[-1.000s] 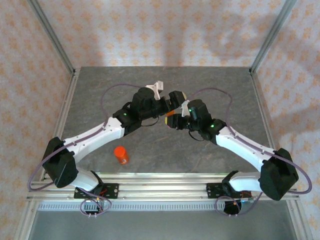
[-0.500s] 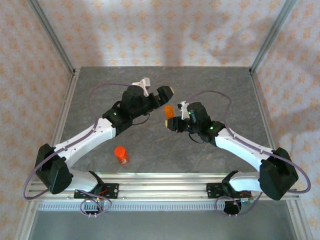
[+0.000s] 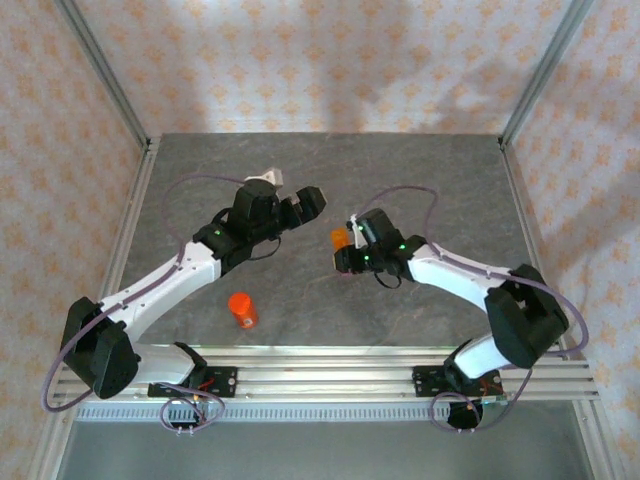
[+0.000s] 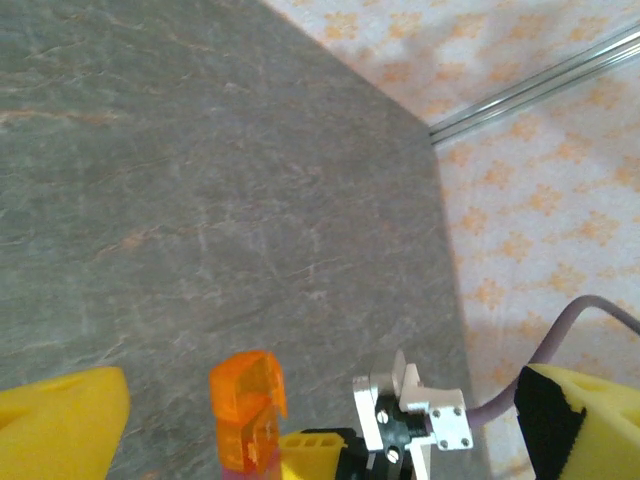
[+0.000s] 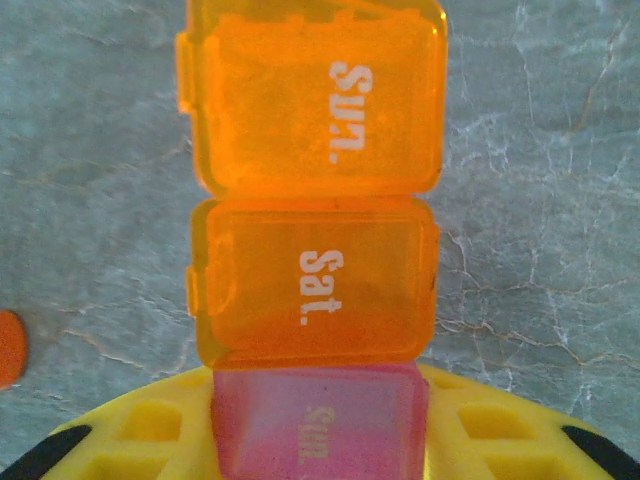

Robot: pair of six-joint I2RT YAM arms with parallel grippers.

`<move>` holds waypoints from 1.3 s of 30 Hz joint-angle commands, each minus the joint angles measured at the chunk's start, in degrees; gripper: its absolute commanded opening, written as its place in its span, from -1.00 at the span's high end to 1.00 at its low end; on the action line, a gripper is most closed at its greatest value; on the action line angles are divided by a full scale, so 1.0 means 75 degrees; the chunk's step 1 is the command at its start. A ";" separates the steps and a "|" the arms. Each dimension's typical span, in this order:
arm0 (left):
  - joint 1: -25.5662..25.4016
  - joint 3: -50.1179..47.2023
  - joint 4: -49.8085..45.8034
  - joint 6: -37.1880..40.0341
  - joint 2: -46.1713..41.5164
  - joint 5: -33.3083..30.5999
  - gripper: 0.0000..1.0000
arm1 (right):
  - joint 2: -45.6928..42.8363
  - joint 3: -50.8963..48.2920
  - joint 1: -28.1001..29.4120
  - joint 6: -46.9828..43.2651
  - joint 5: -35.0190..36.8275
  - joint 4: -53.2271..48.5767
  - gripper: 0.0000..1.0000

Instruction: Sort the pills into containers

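- The containers [image 5: 315, 250], their pink end partly hidden, are clamped in the jaws of the right gripper [image 3: 350, 256] near the centre of the table [image 3: 450, 180].
- The jaws of the left gripper [image 3: 308, 202] are held wide.
- The cell contents cannot be made out.

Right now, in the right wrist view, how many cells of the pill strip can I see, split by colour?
Orange cells: 2
Pink cells: 1
Total: 3 cells showing on the pill strip
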 commanded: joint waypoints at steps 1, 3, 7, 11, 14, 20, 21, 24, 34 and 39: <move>0.0071 -0.0100 -0.0391 0.0335 -0.0285 -0.0360 -0.99 | 0.0272 0.0399 0.0176 -0.0291 0.0507 -0.0351 0.20; 0.0072 -0.0136 -0.0495 0.0406 -0.0347 -0.0410 -0.99 | 0.0488 0.0507 0.0324 -0.0387 0.0740 -0.0449 0.19; 0.0086 -0.0208 -0.0566 0.0448 -0.0407 -0.0485 -0.99 | 0.0955 0.0749 0.0537 -0.0536 0.1150 -0.0729 0.13; 0.0084 -0.0299 -0.0503 0.0436 -0.0415 -0.0456 -0.99 | 0.1444 0.0969 0.0674 -0.0698 0.1425 -0.0911 0.11; 0.0128 -0.0271 -0.0472 0.0471 -0.0339 -0.0403 -0.99 | 0.1726 0.1088 0.0722 -0.0760 0.1525 -0.0989 0.09; 0.0219 -0.0209 -0.0289 0.0472 -0.0230 -0.0194 -0.99 | 0.2150 0.1330 0.0775 -0.0865 0.1563 -0.1210 0.04; 0.0231 -0.0212 -0.0265 0.0474 -0.0219 -0.0176 -0.99 | 0.2181 0.1353 0.0787 -0.0872 0.1585 -0.1238 -0.01; 0.0261 -0.0254 -0.0122 0.0443 -0.0216 -0.0100 -0.99 | 0.2219 0.1367 0.0802 -0.0879 0.1662 -0.1356 -0.40; 0.0378 -0.0411 0.0188 0.0357 -0.0230 0.0094 -0.99 | 0.1659 0.1029 0.0805 -0.0392 0.2385 -0.2139 -0.77; 0.0404 -0.0371 0.0263 0.0361 -0.0138 0.0177 -0.99 | 0.1486 0.1023 0.0805 -0.0096 0.2994 -0.2779 -0.78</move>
